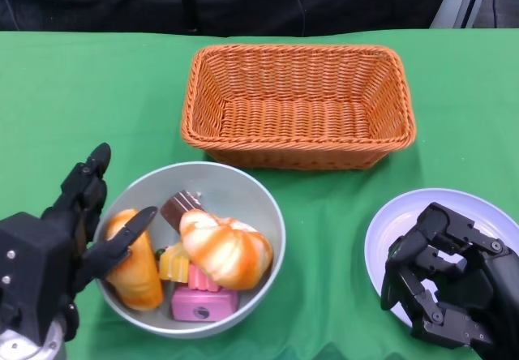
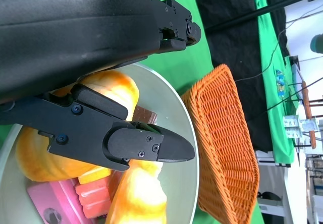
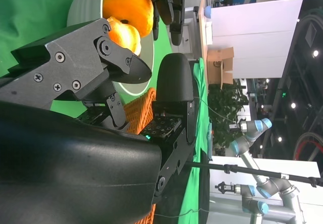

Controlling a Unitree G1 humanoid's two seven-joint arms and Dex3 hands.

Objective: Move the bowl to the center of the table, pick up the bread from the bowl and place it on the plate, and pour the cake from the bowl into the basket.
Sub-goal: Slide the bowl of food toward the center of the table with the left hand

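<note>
The grey bowl (image 1: 268, 206) stands left of the table's middle and holds a twisted orange bread (image 1: 227, 246), a long bread (image 1: 138, 271), a pink cake (image 1: 203, 303) and a brown piece (image 1: 178, 207). My left hand (image 1: 73, 230) straddles the bowl's left rim: the thumb lies inside over the long bread and the fingers stay outside, spread wide. In the left wrist view the thumb (image 2: 141, 143) hovers over the breads (image 2: 111, 85). My right hand (image 1: 446, 287) hangs over the white plate (image 1: 397, 222) with fingers curled and nothing in them.
The orange wicker basket (image 1: 296, 153) stands behind the bowl, near the table's far middle, with nothing in it. Green cloth covers the table. The right wrist view shows the bowl (image 3: 83, 2) and the basket (image 3: 139, 108) beyond the fingers.
</note>
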